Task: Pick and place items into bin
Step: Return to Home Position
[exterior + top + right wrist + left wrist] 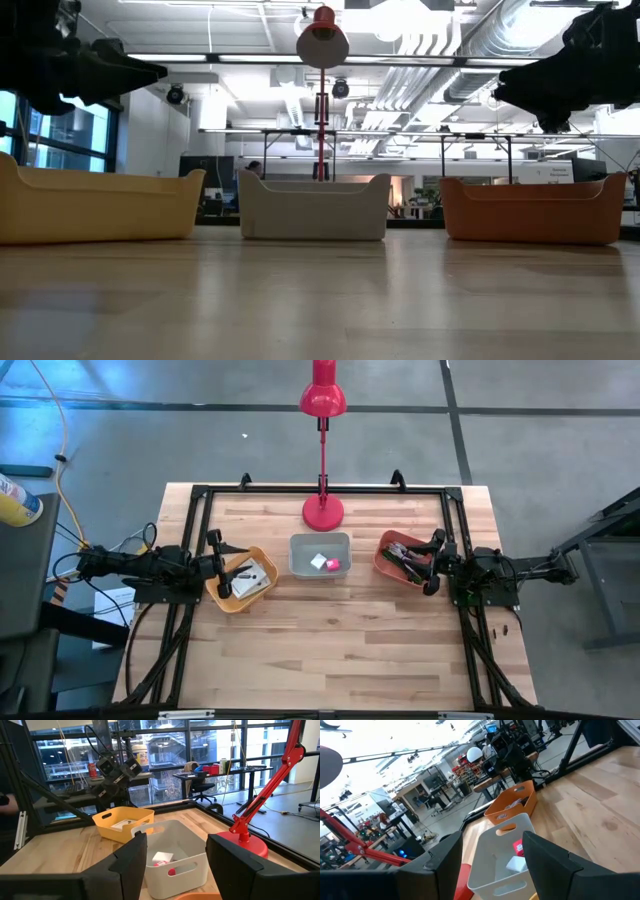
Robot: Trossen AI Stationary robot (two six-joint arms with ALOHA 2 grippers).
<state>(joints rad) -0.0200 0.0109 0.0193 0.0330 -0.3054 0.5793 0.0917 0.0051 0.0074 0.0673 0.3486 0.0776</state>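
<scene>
Three bins stand in a row on the wooden table. The yellow bin [240, 580] holds white cards [256, 572] and a dark bit. The grey-white bin [320, 554] holds a white cube [318, 561] and a pink cube [334, 565]. The orange bin [404, 558] holds a green stick, dark pieces and other small bits. My left gripper [222, 565] hovers open above the yellow bin's left part. My right gripper [432, 564] hovers open above the orange bin's right rim. Both wrist views look past empty fingers at the middle bin [500, 855] [170, 851].
A red desk lamp stands with its base [323, 512] just behind the middle bin, its head over the table's far edge. A black frame [320, 490] runs along the far and side edges. Bare wood [330, 650] lies in front of the bins.
</scene>
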